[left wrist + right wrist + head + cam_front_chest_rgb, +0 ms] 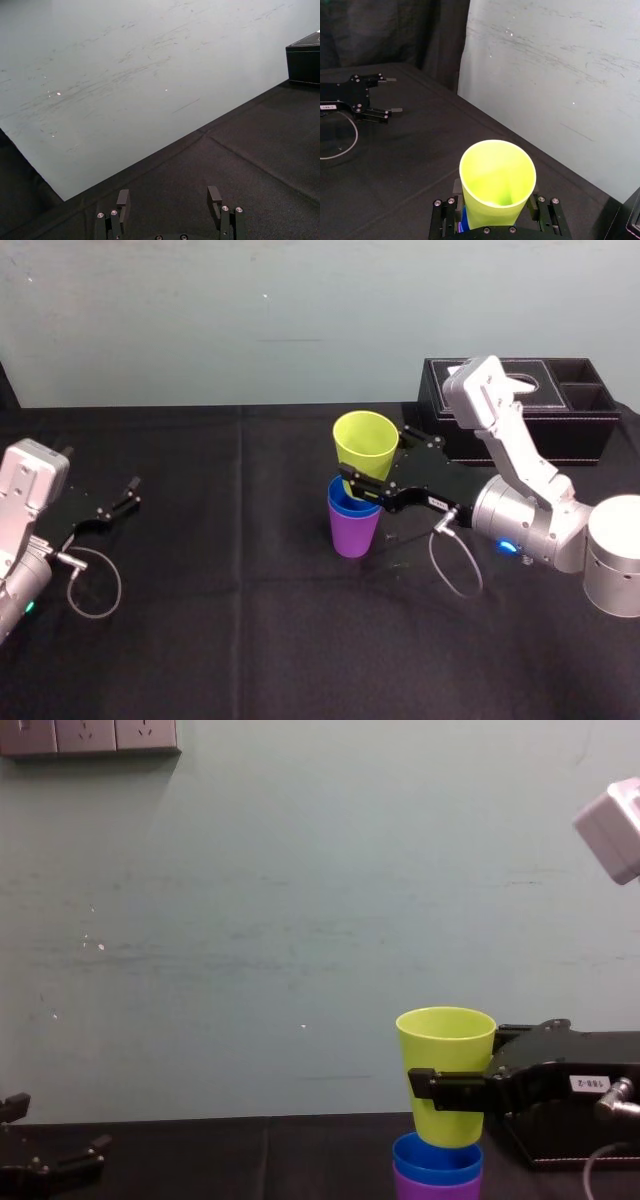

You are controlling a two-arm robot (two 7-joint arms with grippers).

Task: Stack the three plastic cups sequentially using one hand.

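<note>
I'm on the last cup. My right gripper (375,458) is closed across the lower body of the yellow-green cup (365,445), one flat finger in front and one behind, at the middle of the head view. The blue cup (350,508) already sits nested in the purple cup (355,535) just below it. In the lower right of the chest view, the yellow-green cup's base looks to be at the blue rim, perhaps just inside it; I can't tell if they touch. It leans a little in the head view.

I judge that the next move calls for squaring the cup over the pair, lowering it straight until it seats, then letting go without dragging the stack.

My left gripper (130,495) hovers idle above the left side of the black tablecloth (250,640), fingers spread and empty.

A small white label on my right gripper, far right of the chest view, seems to read "188-2", though I'm not certain.
</note>
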